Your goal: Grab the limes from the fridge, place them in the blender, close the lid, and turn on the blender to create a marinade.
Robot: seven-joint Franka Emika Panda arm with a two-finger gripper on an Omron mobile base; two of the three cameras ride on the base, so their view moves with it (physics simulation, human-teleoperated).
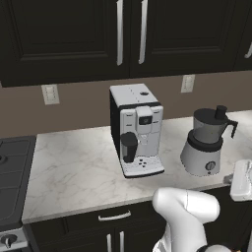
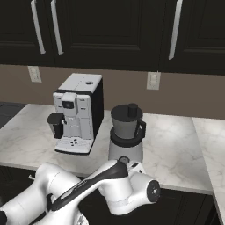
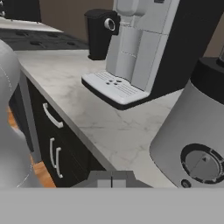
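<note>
I am holding the arm (image 2: pixel 88 186) low, folded in front of the base. In the right base view it is running from the lower left up to a bent elbow joint near the middle, white shells with a dark strip along the top. In the left base view a rounded white joint is sitting at the bottom right. The gripper (image 3: pixel 112 179) is pointing forward, fingertips (image 3: pixel 103 178) pressed together, nothing between them.
</note>
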